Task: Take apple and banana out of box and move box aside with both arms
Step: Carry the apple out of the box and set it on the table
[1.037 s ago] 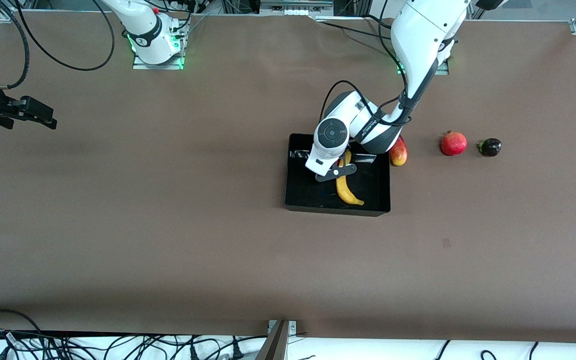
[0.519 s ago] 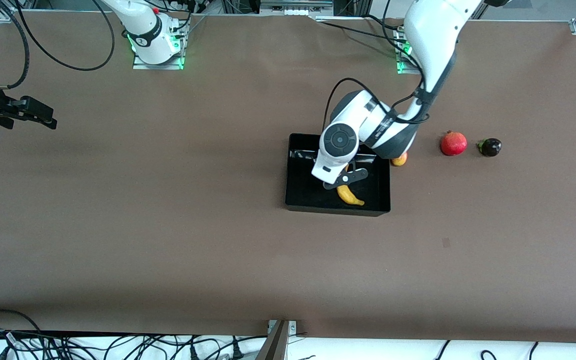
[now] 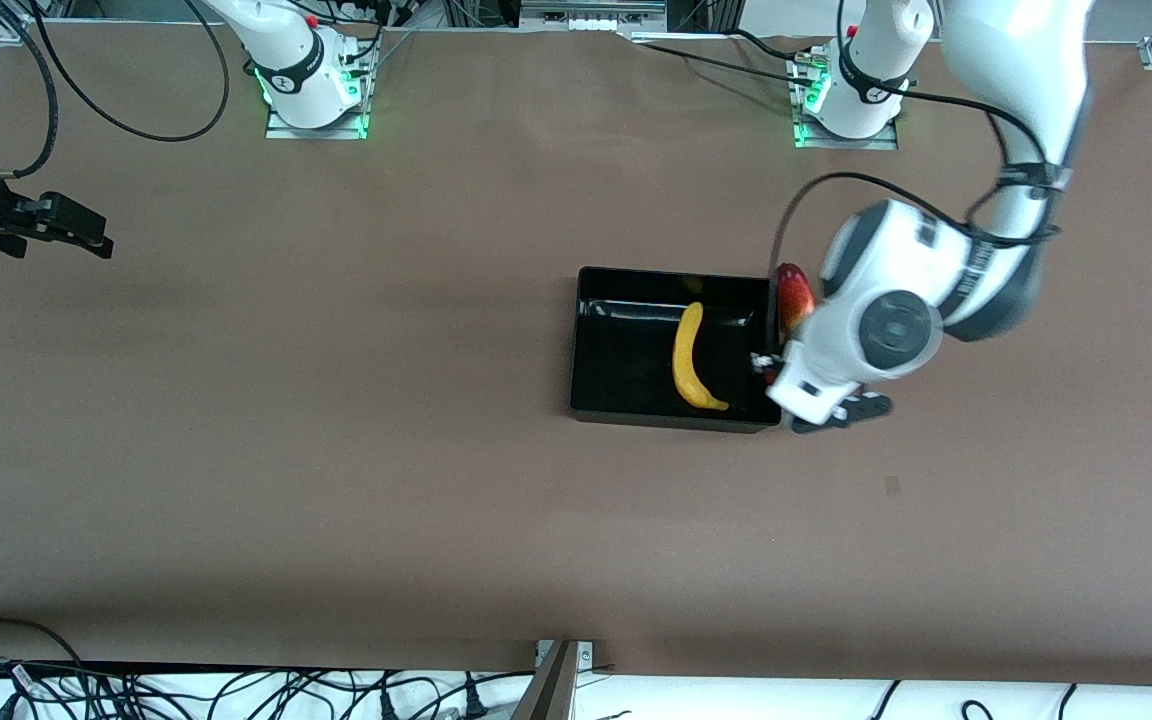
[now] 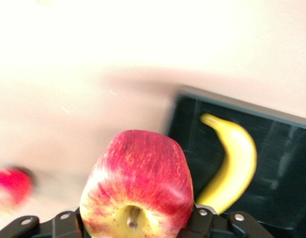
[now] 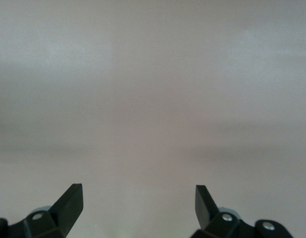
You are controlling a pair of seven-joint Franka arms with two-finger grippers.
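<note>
- The apple [image 4: 138,186] is sitting clenched in the left claw [image 3: 829,412], stem dimple turned toward the wrist camera, and is hanging over the bare surface [image 3: 336,500] just outside the box [image 3: 596,415], at the corner near the front camera on the left arm's side.
- The banana [image 3: 691,358] is lying in the box, its long axis running from the wall nearer the robots' bases toward the wall nearer the front camera, the nearer tip curling toward the left arm's end of the surface.
- Judged risk: the apple is round and glossy and is being pinched low between the fingers, so a quick swing could be rolling it loose.
- Judged risk: letting go from any height could be sending it rolling back against the box, or on toward the mango [image 3: 794,292] lying against the box's outer wall.
- The right claw [image 5: 138,203] is waiting spread wide and empty over the right arm's end of the surface.
</note>
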